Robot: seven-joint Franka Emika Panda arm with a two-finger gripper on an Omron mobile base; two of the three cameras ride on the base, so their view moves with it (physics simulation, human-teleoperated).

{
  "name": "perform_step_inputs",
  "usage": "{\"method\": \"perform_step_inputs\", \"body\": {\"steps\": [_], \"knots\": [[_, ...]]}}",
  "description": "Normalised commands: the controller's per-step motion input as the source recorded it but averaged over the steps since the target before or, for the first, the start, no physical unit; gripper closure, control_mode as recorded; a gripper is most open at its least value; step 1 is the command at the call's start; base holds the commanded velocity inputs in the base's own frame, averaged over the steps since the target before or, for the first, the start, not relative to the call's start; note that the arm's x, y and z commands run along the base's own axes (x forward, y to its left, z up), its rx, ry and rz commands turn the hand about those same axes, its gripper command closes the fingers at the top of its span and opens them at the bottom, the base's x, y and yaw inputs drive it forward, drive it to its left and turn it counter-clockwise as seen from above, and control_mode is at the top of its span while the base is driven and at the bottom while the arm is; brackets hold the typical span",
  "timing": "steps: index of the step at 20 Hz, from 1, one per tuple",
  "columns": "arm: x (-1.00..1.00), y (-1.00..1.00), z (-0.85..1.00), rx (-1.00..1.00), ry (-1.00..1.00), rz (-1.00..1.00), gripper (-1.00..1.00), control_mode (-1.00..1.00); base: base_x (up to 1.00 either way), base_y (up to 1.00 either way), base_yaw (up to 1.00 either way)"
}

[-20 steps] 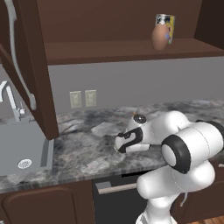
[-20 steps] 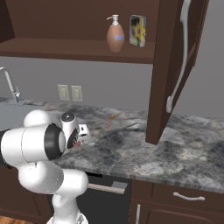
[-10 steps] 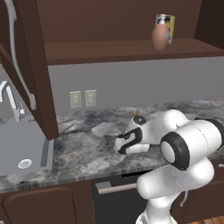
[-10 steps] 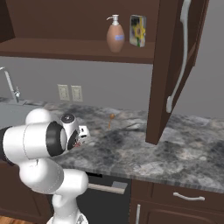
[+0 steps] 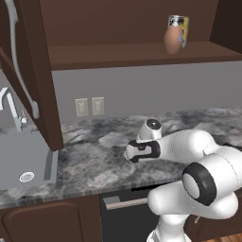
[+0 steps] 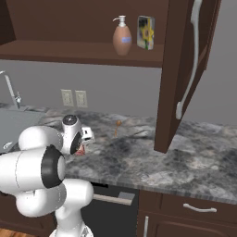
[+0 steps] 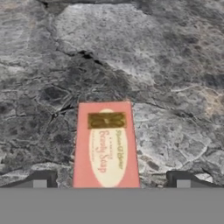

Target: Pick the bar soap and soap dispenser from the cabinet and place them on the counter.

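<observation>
The bar soap (image 7: 106, 146), a pink block with a pale oval label, lies flat on the marbled counter (image 7: 166, 65). My gripper (image 7: 111, 180) hangs just above it, open, with a dark fingertip (image 7: 41, 179) on each side and apart from the soap. From the right base view the gripper (image 6: 82, 146) is low over the counter (image 6: 139, 157), with a bit of the bar soap (image 6: 80, 151) under it. The brown soap dispenser (image 5: 173, 40) (image 6: 122, 39) stands upright on the cabinet shelf (image 5: 118, 54).
A yellow-and-blue box (image 6: 146, 32) stands just behind the dispenser. Both cabinet doors hang open: one (image 5: 40, 75) over the sink's edge, the other (image 6: 183, 69) over the right counter. The grey sink (image 5: 23, 160) and its faucet (image 5: 12, 106) lie to the left.
The hand has stayed over the same spot of counter while the elbow has swung lower. The bar soap lies free between the fingers.
</observation>
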Motion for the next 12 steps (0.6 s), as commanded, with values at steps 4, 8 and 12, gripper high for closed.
{"method": "perform_step_inputs", "body": {"steps": [4,8,12], "knots": [[0.00,0.00,0.53,0.00,0.06,-0.13,-1.00,-1.00,0.00,0.00,0.00],[0.00,-0.22,0.35,0.03,0.15,-0.16,-1.00,-1.00,0.00,0.00,0.00],[-0.03,-0.25,0.44,0.10,0.03,-0.01,-1.00,-1.00,0.00,0.00,0.00]]}}
